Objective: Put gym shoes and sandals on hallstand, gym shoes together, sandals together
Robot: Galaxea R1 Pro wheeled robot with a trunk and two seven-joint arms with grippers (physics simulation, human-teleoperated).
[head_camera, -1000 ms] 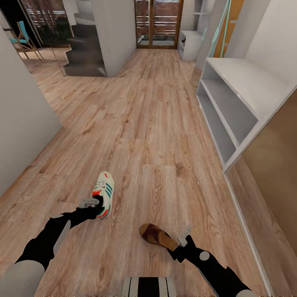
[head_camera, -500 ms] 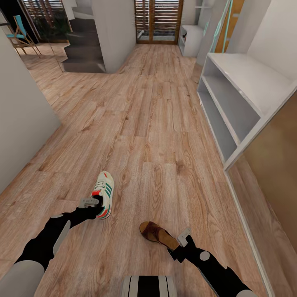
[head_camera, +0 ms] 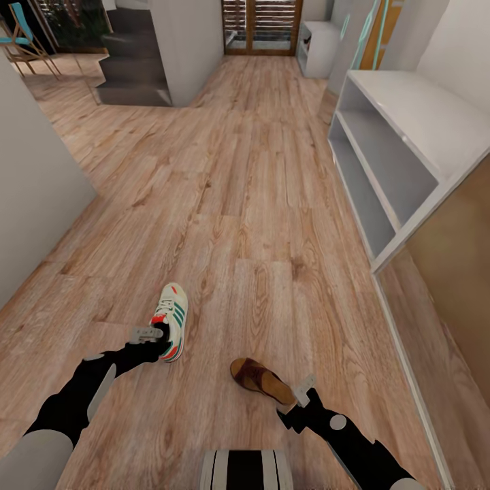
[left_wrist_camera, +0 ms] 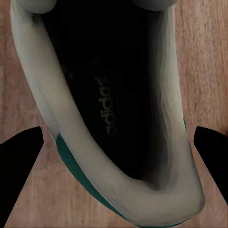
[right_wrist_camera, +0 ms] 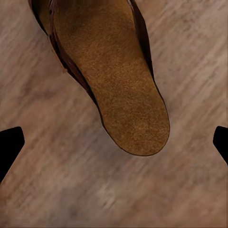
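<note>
One white gym shoe (head_camera: 172, 318) with green stripes hangs at its heel from my left gripper (head_camera: 153, 335), which is shut on it. In the left wrist view the gym shoe's (left_wrist_camera: 109, 118) dark opening lies between the fingertips (left_wrist_camera: 26, 147). A brown sandal (head_camera: 260, 381) lies on the corridor floor (head_camera: 258, 204), its heel just in front of my right gripper (head_camera: 303, 389), which is open. The right wrist view shows the sandal's (right_wrist_camera: 118, 90) tan heel between wide-apart fingertips (right_wrist_camera: 9, 142), not touching them. The grey hallstand (head_camera: 422, 116) stands ahead on the right, its top and shelves bare.
A grey wall (head_camera: 34, 190) closes the left side. Dark stairs (head_camera: 133, 75) and a slatted door (head_camera: 262, 24) are at the far end, with a white cabinet (head_camera: 320, 47) beside it. A tan panel (head_camera: 456, 272) borders the near right.
The camera has moved, so the floor and hallstand slid up the picture. The sandal slid with the floor, a little away from the right gripper. The gym shoe stayed with the left gripper.
</note>
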